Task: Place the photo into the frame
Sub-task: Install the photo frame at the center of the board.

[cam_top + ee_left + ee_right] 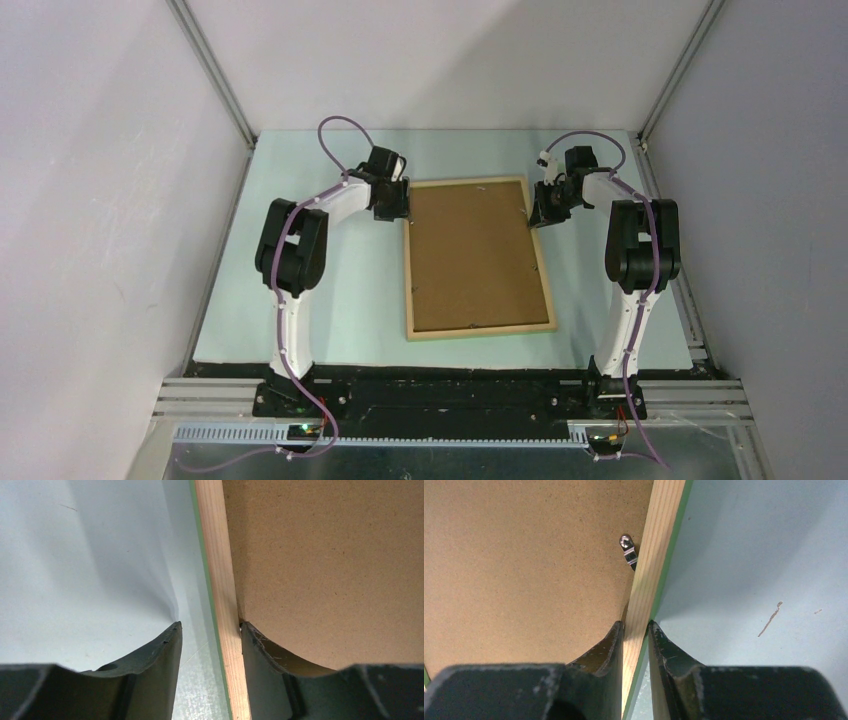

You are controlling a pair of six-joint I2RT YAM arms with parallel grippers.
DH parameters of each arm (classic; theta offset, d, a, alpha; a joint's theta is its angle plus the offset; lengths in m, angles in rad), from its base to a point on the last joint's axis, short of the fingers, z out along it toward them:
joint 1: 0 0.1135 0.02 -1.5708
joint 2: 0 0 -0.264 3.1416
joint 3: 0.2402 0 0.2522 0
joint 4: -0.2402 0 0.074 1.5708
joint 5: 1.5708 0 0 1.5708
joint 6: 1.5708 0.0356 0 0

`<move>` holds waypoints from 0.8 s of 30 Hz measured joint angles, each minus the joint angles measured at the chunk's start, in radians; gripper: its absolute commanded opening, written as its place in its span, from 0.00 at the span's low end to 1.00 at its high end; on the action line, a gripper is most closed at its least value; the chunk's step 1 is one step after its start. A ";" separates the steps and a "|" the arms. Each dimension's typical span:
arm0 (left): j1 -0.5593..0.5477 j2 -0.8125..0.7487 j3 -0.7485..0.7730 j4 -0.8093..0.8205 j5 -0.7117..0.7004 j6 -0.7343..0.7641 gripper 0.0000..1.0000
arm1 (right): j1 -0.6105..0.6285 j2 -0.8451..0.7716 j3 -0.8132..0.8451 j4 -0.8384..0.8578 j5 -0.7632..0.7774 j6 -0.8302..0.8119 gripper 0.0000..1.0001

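Observation:
The frame (480,329) lies face down on the table, pale wood up, with a brown backing board (470,255) filling it. My left gripper (393,212) is at the frame's far left rail (220,580). It stands open astride that rail (209,630): the inner finger rests against the wood and the outer finger is apart from it. My right gripper (545,215) is at the far right rail (659,545) and is shut on it (635,627), one finger on each side. The photo is not visible in any view.
A small metal retaining tab (628,550) sits on the backing board (524,555) beside the right rail. Pale green table surface (330,300) surrounds the frame. Grey enclosure walls and aluminium posts (215,70) bound the table.

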State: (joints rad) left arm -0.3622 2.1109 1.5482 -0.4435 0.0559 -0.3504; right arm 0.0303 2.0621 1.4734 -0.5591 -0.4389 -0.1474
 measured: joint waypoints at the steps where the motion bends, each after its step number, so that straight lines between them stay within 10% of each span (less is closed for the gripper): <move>1: 0.000 0.000 0.001 -0.002 0.000 -0.001 0.53 | 0.000 0.000 0.000 0.000 0.000 0.000 0.00; 24: -0.002 0.023 0.033 -0.031 0.032 -0.008 0.53 | 0.000 0.000 0.000 0.000 0.000 0.001 0.00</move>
State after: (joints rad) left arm -0.3637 2.1342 1.5814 -0.4744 0.0875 -0.3588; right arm 0.0303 2.0621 1.4734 -0.5591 -0.4393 -0.1463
